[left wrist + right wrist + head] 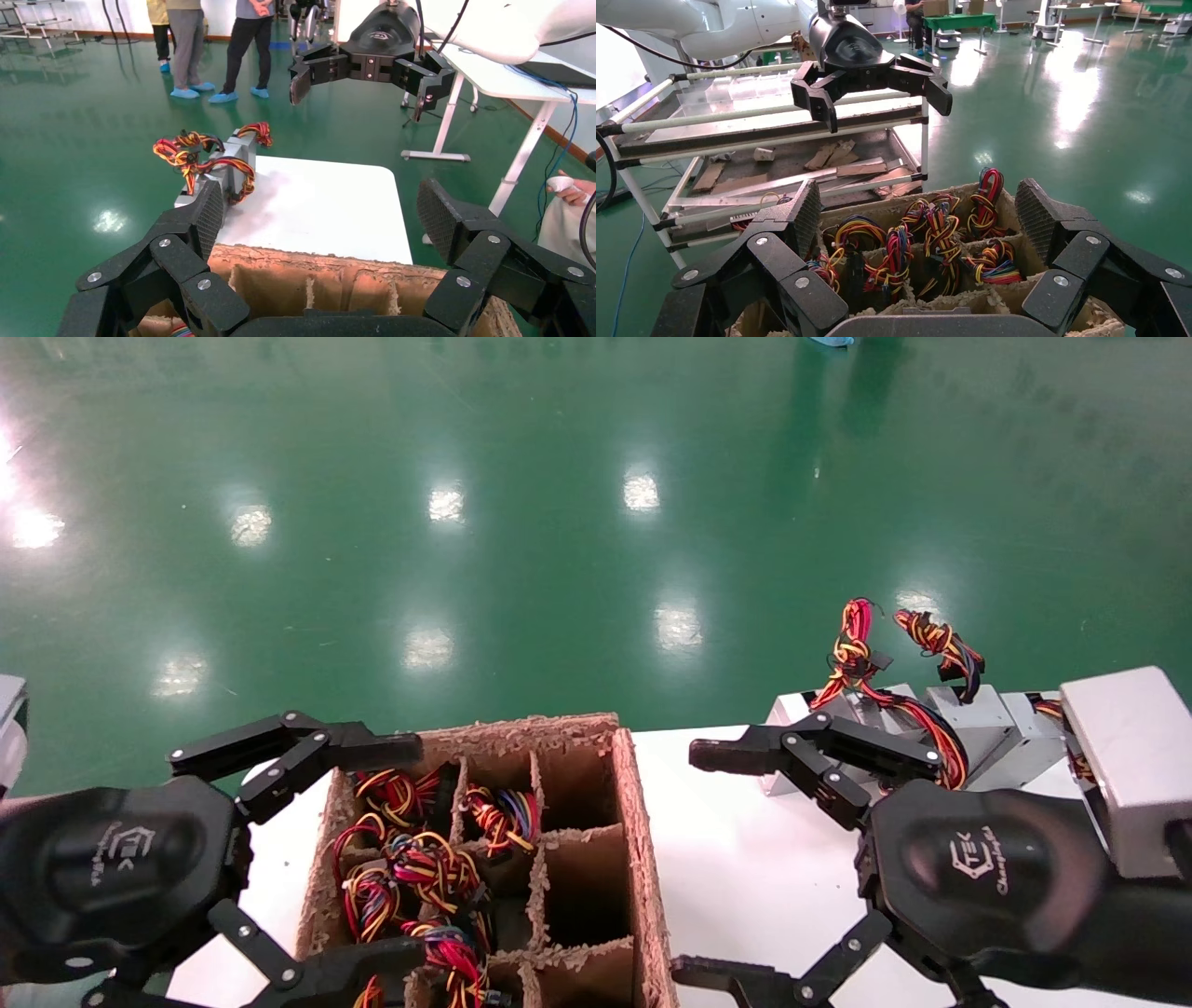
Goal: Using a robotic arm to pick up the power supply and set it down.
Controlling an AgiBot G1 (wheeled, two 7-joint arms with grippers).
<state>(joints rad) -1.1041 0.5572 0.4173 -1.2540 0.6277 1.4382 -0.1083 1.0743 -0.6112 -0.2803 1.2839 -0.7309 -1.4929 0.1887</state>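
The left gripper hangs wide open and empty at the cardboard divider box's nine o'clock edge. Inside, power supplies still in the box show mostly as knotted red, yellow and orange wire bundles filling the left-hand cells; the right-hand cells look empty. The right gripper, also spread wide and holding nothing, hovers over the white desk. At its one o'clock, power supplies already set down rest together: grey metal boxes with wires curling upward. Judged so, the job is partly done.
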